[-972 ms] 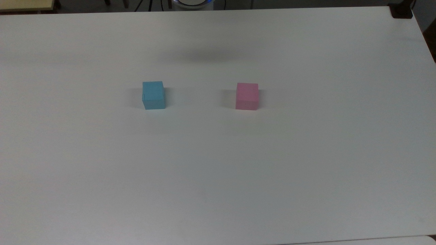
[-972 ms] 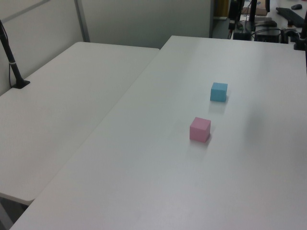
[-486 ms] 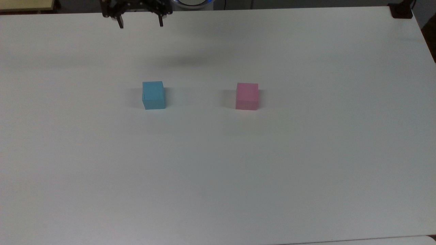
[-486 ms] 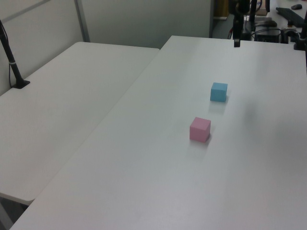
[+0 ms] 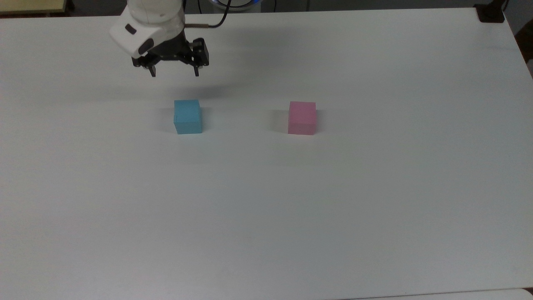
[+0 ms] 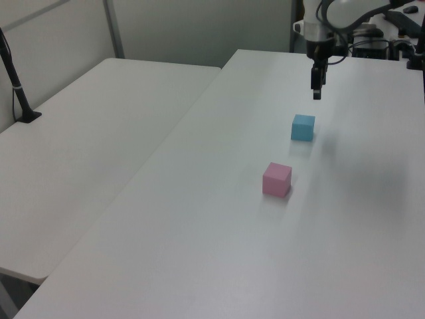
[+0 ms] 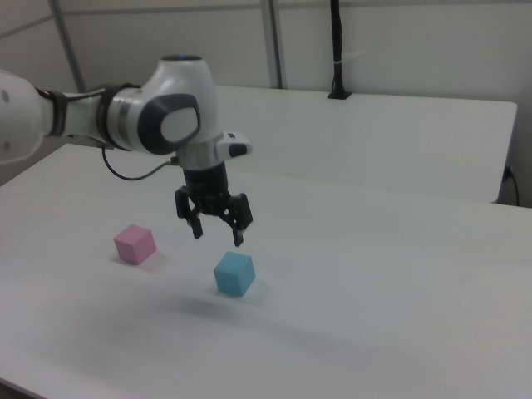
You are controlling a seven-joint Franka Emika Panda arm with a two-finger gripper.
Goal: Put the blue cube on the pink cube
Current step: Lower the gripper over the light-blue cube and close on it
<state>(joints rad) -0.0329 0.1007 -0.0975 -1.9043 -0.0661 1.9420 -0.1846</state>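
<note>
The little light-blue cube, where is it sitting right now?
The small matte light-blue cube rests on the white table, in the top view's left half, apart from the pastel-pink cube to its right, with the open pincer hovering just beyond it.

The white Panda arm (image 7: 125, 116) comes in from the right view's left, wrist bent so the black gripper (image 7: 218, 233) points straight down, well up in the air. Its two fingers (image 5: 153, 71) are spread wide with nothing between them. In the left view the gripper (image 6: 317, 92) looks edge-on.
</note>
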